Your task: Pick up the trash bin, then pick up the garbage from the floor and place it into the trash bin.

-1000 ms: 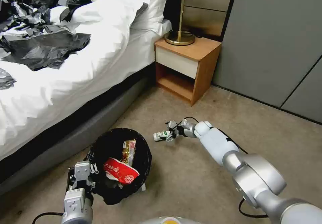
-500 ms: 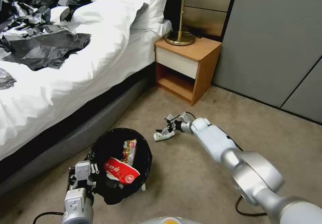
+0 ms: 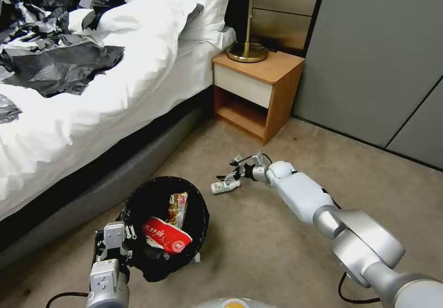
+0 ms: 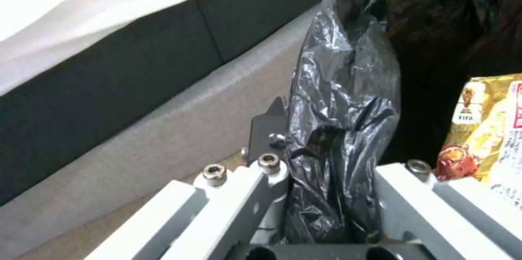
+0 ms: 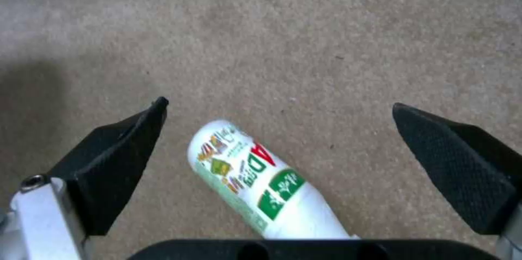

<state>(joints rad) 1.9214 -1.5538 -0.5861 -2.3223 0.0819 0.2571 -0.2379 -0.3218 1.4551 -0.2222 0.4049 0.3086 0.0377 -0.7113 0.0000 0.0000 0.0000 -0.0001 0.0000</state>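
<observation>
My right end effector (image 5: pixel 277 117), fingers spread wide, hangs over the small bottle (image 5: pixel 261 180) lying on the carpet, while my left end effector (image 4: pixel 326 194) clamps the trash bin (image 3: pixel 167 225) rim.

One trash bin (image 3: pixel 138 197), two wrappers (image 3: pixel 166 236) inside, one bottle (image 3: pixel 225 186), one lamp (image 3: pixel 249 17)

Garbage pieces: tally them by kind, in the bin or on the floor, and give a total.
Red snack wrapper, in the trash bin: 1
Yellow snack wrapper, in the trash bin: 1
Green-labelled bottle, on the carpet between the open right pincer fingers: 1
Total: 3
The left pincer grips the bin's black liner.
</observation>
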